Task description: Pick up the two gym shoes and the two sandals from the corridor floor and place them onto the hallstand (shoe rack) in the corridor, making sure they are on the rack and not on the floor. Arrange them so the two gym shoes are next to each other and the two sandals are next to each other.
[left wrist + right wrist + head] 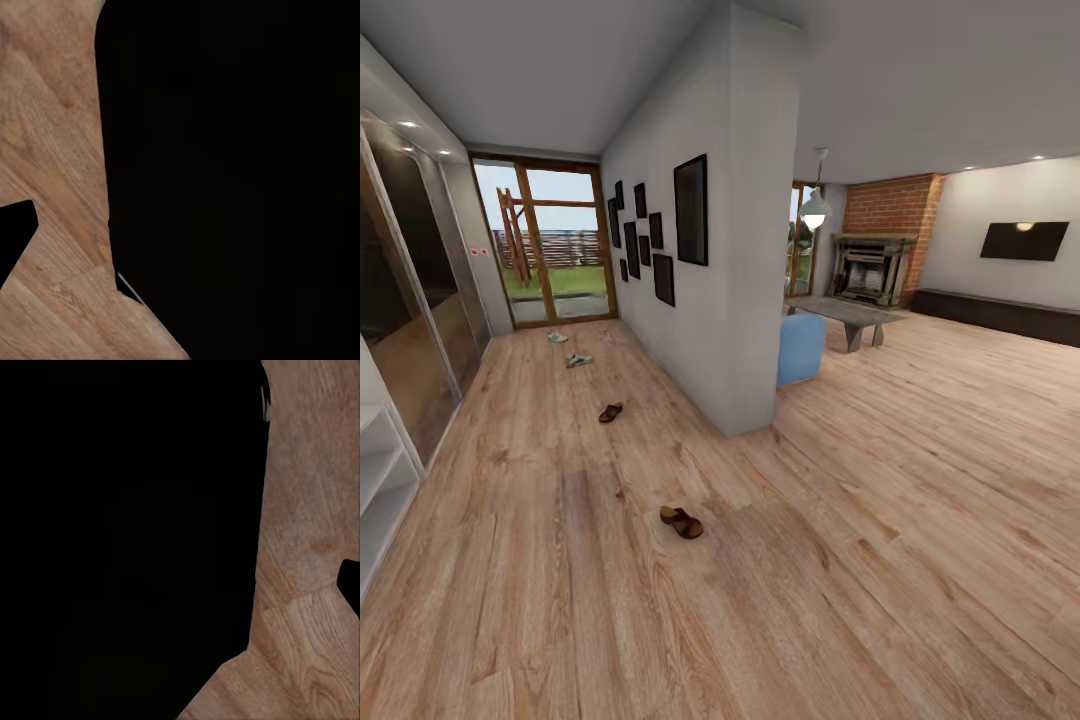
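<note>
Approaching the footwear from this far back carries the main risk: all four items lie scattered along the light-brown wood-plank corridor floor [540, 560], well apart from one another, so a base path driven straight down the corridor could run over or push the nearest dark brown leather open sandal [681, 521]; a second risk, judged from the spacing, is pairing error, since each pair is split and must be reunited on the low white open-shelf hallstand [378, 480] at the near left edge; a third is clipping the grey wall corner [745, 425] on the right while turning

Count: two sandals, the second sandal [611, 411] farther along, mid-corridor; two white-and-green gym shoes, one gym shoe [579, 360] beyond that, the other gym shoe [557, 337] farthest, near the glazed wooden door [550, 245]; one hallstand, nothing seen on its visible shelves

Pincer state: cannot tell for either arm; both wrist views show floor planks beside a black mass, with no fingers distinguishable
</note>
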Controlling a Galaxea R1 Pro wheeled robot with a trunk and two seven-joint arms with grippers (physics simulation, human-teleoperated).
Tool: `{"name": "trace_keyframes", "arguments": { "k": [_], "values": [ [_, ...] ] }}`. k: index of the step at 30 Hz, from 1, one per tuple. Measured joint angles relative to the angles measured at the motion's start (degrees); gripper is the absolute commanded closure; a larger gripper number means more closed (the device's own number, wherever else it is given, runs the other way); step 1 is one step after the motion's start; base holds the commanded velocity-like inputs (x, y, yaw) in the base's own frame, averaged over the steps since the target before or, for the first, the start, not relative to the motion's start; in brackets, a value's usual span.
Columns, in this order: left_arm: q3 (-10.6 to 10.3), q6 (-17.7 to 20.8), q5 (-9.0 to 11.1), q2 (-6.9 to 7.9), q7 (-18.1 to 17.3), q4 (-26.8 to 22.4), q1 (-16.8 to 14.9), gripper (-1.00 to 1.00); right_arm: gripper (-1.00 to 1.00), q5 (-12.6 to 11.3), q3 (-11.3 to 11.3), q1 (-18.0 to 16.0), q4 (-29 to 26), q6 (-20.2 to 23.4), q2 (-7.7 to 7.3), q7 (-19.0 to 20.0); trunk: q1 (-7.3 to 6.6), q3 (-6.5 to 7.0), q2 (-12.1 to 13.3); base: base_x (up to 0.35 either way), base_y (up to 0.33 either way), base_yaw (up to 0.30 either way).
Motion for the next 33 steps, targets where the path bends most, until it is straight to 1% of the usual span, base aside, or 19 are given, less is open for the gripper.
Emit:
{"name": "trace_keyframes", "arguments": {
  "k": [2,4,9,14,18,23,33],
  "values": [
    [0.63,0.04,0.00,-0.45,-0.35,-0.07,0.66,-1.00,-1.00,-0.30,-0.67,0.66,0.65,0.64,-0.65,-0.26,0.00,0.00,-0.01,0.000,0.000,0.000],
    [0.87,0.03,0.02,-0.45,-0.29,-0.05,1.31,-1.00,-1.00,-0.30,-1.32,1.32,1.31,0.79,-1.29,-0.26,0.00,0.00,-0.01,0.000,0.000,0.000],
    [0.87,0.03,0.02,-0.45,-0.29,-0.05,2.95,-1.00,-1.00,-0.30,-1.33,2.97,2.94,0.79,-2.89,-0.26,0.00,0.00,-0.01,0.000,0.000,0.000],
    [0.87,0.03,0.02,-0.45,-0.29,-0.05,4.59,-1.00,-1.00,-0.29,-1.33,4.62,4.44,0.79,-2.98,-0.26,0.00,0.00,-0.01,0.000,0.000,0.000],
    [0.87,0.03,0.02,-0.45,-0.29,-0.05,5.85,-1.00,-1.00,-0.29,-1.33,5.92,4.45,0.79,-2.98,-0.26,0.00,0.00,-0.01,0.000,0.000,0.000],
    [0.87,0.03,0.02,-0.45,-0.29,-0.06,5.85,-1.00,-1.00,-0.29,-1.33,7.35,4.45,0.79,-2.98,-0.26,0.01,0.00,-0.01,0.000,0.000,0.000],
    [0.87,0.03,0.02,-0.45,-0.29,-0.06,5.85,-1.00,-1.00,-0.29,-1.33,7.35,4.44,0.79,-2.98,-0.26,0.01,0.00,-0.01,0.000,0.000,0.000]
  ]
}}
